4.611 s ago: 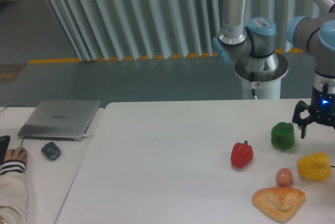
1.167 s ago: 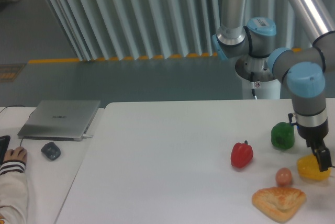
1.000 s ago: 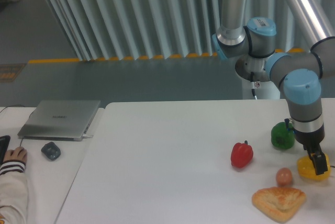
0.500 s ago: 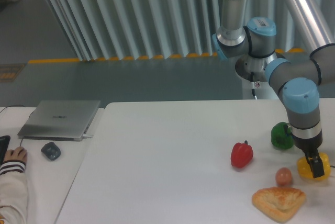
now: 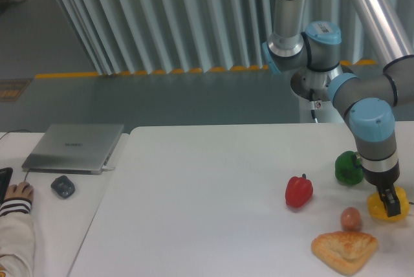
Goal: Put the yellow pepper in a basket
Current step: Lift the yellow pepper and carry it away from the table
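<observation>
Nearest the table's point(image 5: 213, 225) front edge lies a pastry point(image 5: 345, 250), with a small egg point(image 5: 350, 217) just behind it. Toward the right edge, the gripper point(image 5: 391, 204) is down over the yellow pepper point(image 5: 378, 206), one dark finger across its front; whether it clamps cannot be told. Farther back sit the red pepper point(image 5: 299, 190) and the green pepper point(image 5: 347, 167).

Arm bent down — claw point(image 5: 391, 205) pointing downward, low at right.

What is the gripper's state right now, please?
Gripper: down at the yellow pepper, fingers around it; whether it has closed on it cannot be told.
</observation>
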